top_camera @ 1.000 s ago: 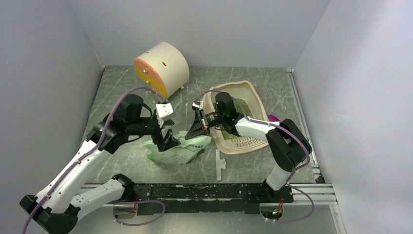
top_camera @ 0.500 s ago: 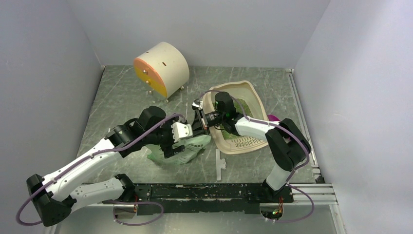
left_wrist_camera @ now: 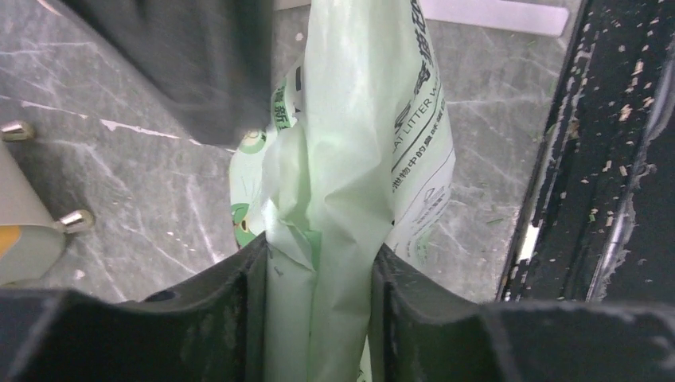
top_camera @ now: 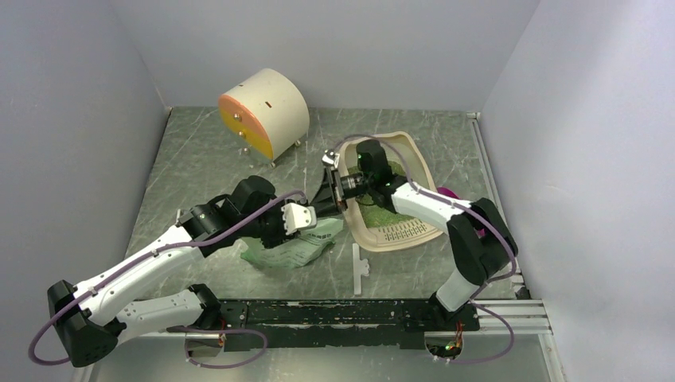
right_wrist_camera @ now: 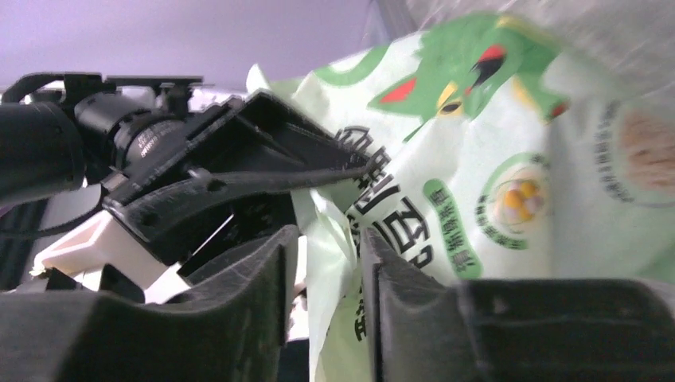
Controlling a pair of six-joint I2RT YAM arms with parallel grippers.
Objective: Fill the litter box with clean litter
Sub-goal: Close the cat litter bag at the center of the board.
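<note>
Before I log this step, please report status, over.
Left end effector shut on litter bag. Right end effector at bag's edge, grip unclear. Litter box holds some clean litter. Right arm over box.

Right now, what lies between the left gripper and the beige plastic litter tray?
The top view shows the crumpled light-green printed plastic bag there, with the right gripper at its tray-side end.

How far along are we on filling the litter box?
Done: the litter box already holds some green litter.
In hand: the litter bag lies on the table beside the box. The left hand is closed on a fold of it. The right hand has bag film between its fingers, grip unclear.
Left: probably lifting the bag and tipping more litter into the box.
</note>
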